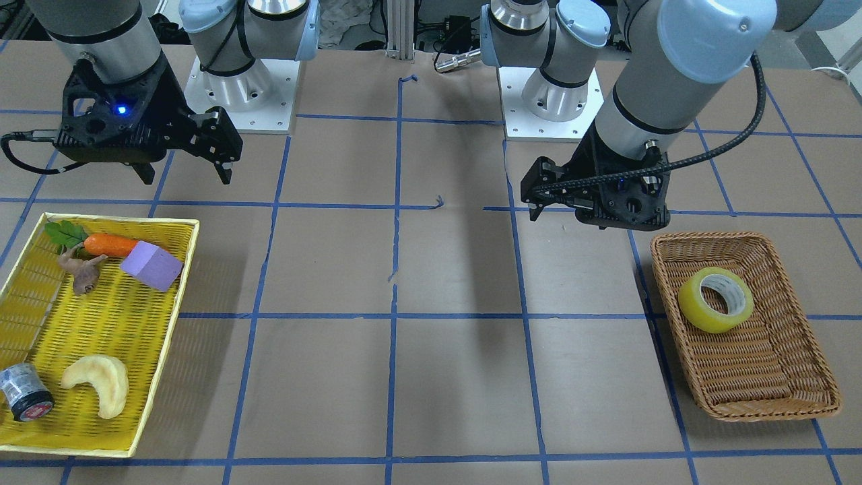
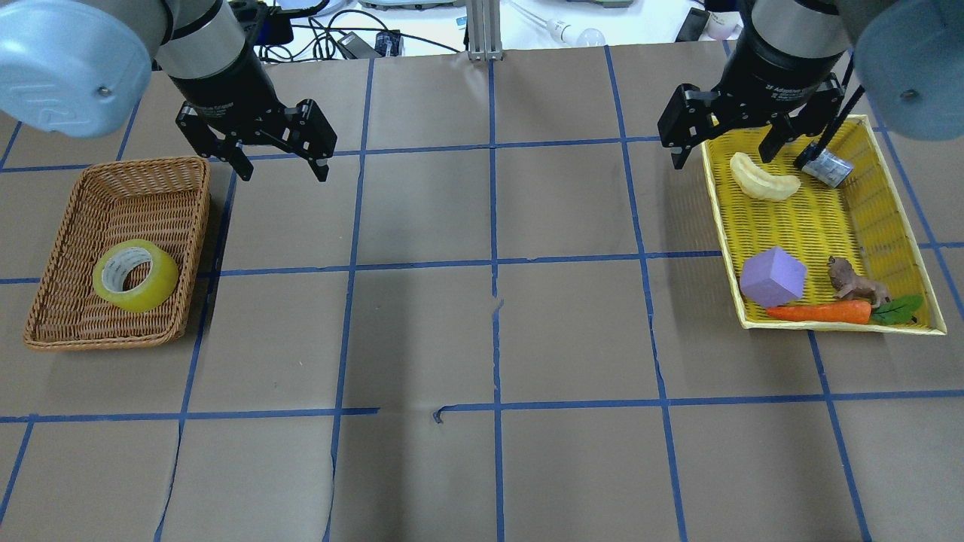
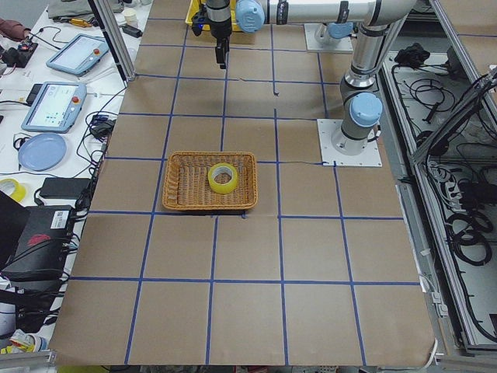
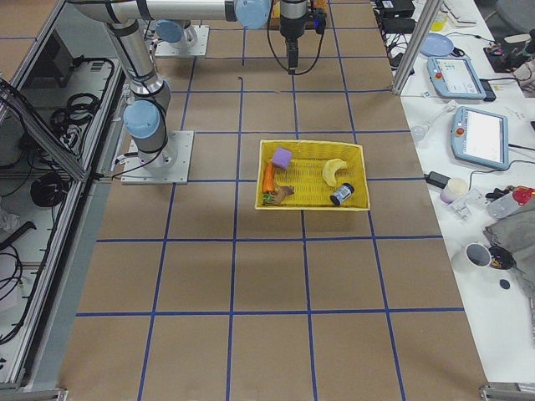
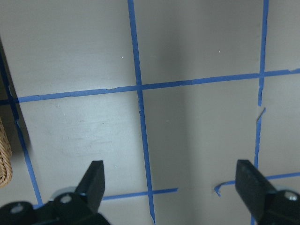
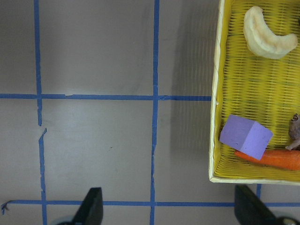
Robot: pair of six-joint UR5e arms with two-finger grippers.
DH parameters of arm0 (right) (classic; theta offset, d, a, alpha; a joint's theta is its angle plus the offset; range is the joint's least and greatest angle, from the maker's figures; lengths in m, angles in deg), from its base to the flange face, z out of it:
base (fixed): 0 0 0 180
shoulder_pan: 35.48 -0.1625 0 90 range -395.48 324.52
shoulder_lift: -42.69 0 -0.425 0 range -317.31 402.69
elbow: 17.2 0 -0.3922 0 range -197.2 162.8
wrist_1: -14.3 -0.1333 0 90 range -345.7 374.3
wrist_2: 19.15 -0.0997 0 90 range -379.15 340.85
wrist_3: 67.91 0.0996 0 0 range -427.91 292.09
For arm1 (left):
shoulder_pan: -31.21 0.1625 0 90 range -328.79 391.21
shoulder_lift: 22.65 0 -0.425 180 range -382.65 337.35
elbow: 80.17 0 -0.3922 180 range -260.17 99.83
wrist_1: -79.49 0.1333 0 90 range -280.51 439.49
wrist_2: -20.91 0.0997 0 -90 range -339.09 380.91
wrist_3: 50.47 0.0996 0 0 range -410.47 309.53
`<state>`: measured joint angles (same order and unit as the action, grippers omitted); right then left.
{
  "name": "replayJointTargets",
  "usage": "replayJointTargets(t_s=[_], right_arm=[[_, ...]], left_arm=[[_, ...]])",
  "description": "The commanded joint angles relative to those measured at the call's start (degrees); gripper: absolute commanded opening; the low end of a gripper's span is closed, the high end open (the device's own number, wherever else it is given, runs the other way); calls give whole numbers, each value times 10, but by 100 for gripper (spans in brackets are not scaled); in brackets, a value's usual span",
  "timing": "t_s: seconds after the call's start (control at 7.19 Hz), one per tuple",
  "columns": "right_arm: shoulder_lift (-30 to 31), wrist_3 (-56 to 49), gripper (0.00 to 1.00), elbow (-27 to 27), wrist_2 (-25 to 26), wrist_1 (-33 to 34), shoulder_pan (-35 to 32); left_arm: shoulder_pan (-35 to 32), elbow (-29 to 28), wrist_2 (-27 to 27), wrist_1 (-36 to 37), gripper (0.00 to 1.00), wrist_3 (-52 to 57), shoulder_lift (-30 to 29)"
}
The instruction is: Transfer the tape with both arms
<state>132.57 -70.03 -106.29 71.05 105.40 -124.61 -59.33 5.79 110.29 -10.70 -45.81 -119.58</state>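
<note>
The worktop is brown paper under a blue grid. Nearest, on the left side, the tape sits in the basket, seemingly tilted. Beyond it the left claw hangs wide and empty over bare worktop, just past the basket's far corner and not above the roll. The right claw, equally wide and empty, hovers at the far corner of the tray. An off-centre descent could catch the wicker wall. The slick, tilted roll might slip from the grip, or drop at the hand-over.
</note>
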Motion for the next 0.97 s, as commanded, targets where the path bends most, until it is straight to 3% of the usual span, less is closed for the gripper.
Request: replayJointTargets(t_s=[0.0, 0.83], right_arm=[[-13, 7, 100, 33, 2, -39, -2], [-14, 6, 100, 31, 2, -34, -2]], left_arm=[[-2, 3, 23, -10, 100, 2, 6], [-2, 12, 17, -9, 100, -4, 9]])
